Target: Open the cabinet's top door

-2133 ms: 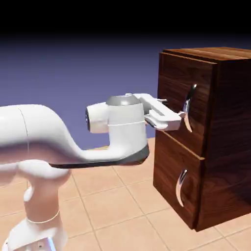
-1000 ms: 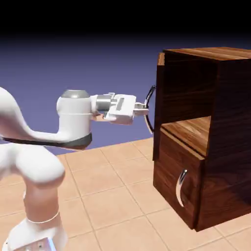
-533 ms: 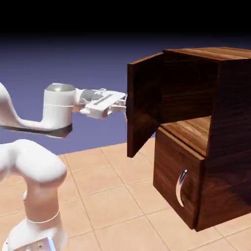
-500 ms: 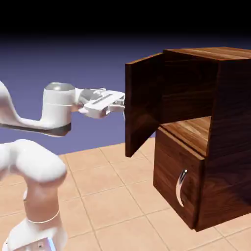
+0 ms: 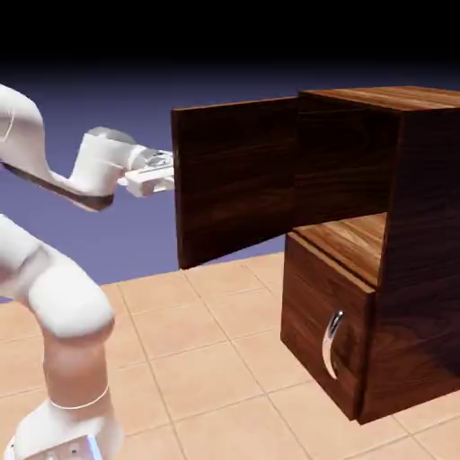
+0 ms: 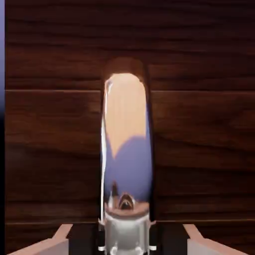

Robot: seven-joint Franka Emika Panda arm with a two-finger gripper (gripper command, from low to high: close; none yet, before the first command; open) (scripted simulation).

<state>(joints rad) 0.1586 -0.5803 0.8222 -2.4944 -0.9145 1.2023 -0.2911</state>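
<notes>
Top door (image 5: 235, 180) now swung far out from the cabinet (image 5: 386, 260). 0.5 s ago it stood edge-on w/ only a narrow wedge showing; now its inner face is broadside to the exterior view, hinge side at the cabinet's front corner, free edge out toward exterior view's left. 2 s ago it was flush shut. Upper compartment is exposed, its wooden floor visible. Lower door (image 5: 325, 332) shut, short handle (image 5: 331, 342) untouched.

Arm has drawn back & up w/ the door. Gripper (image 5: 164, 171) sits just at the door's free edge, only its fingertips hidden behind the panel in the exterior view. Hand view: chrome handle (image 6: 126, 149) fills the middle, running straight up from between the finger tips (image 6: 55, 244), wood grain all around. Jaws clamped on that handle, as tight as they go.

Meaning: door looks a little short of 90 deg open, so task is prob. done or v. close. Judgement only: what remains is maybe a bit more swing, then let go & back off w/o bumping the panel.
</notes>
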